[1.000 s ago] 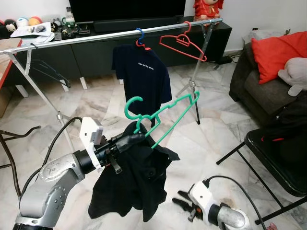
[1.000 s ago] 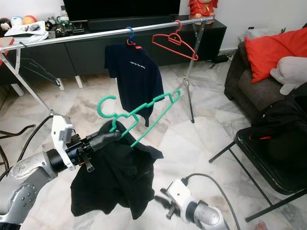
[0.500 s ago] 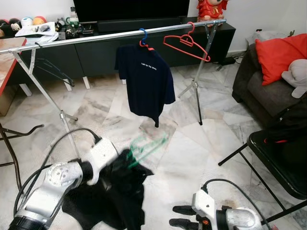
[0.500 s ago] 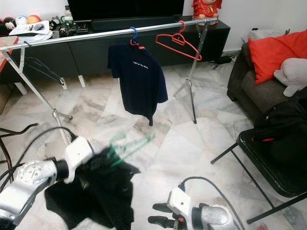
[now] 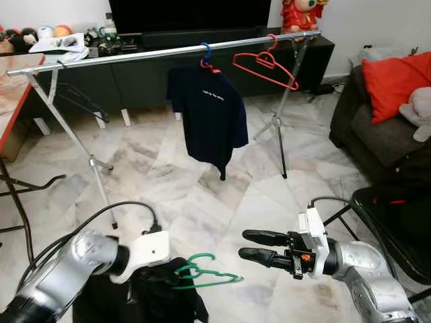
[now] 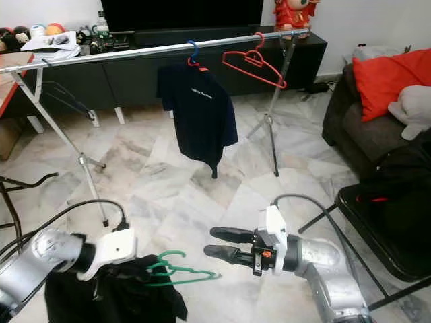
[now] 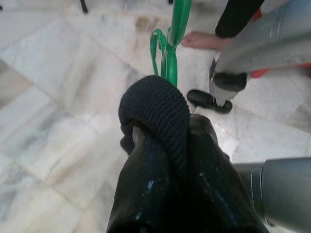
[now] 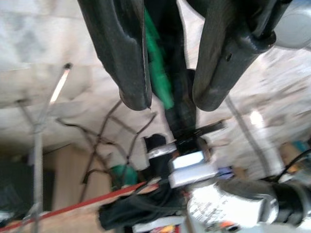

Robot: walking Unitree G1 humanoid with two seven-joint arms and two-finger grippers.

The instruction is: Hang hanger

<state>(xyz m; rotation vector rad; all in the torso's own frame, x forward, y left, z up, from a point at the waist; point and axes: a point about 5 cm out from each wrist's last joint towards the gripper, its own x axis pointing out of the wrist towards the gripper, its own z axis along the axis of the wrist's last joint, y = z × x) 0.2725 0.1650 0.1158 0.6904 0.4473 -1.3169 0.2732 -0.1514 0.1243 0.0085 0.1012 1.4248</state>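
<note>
My left hand [image 5: 163, 272] is low over the marble floor [image 5: 202, 195], clamped on the black garment [image 5: 168, 296] that hangs on the green hanger [image 5: 205, 272]; in my left wrist view a ribbed fold of that cloth [image 7: 158, 109] is bunched between the fingers [image 7: 146, 184], and the hanger's green hook [image 7: 167, 48] stands just past them; the hanger stands nearly upright, its hook pointing up and its long bar pointing toward my right hand; the garment droops below it toward the floor.

My right hand [image 5: 252, 245] is held out level, just beside the hanger's far tip but apart from it; its two fingers [image 5: 262, 237] are spread, one above the other, with nothing between them; from my right wrist view the green bar [image 8: 158, 73] shows in the gap between the fingers, farther off.

The rail [image 5: 161, 50] stands well apart, across the floor in front of the dark TV cabinet [image 5: 135, 74]; a navy shirt [image 5: 209, 111] hangs on a blue hanger [image 5: 207, 54] near its middle; a bare red hanger [image 5: 266, 64] hangs near the rail's right end; a dark sofa [image 5: 377, 134] with a red cushion [image 5: 397, 77] sits to my right.
</note>
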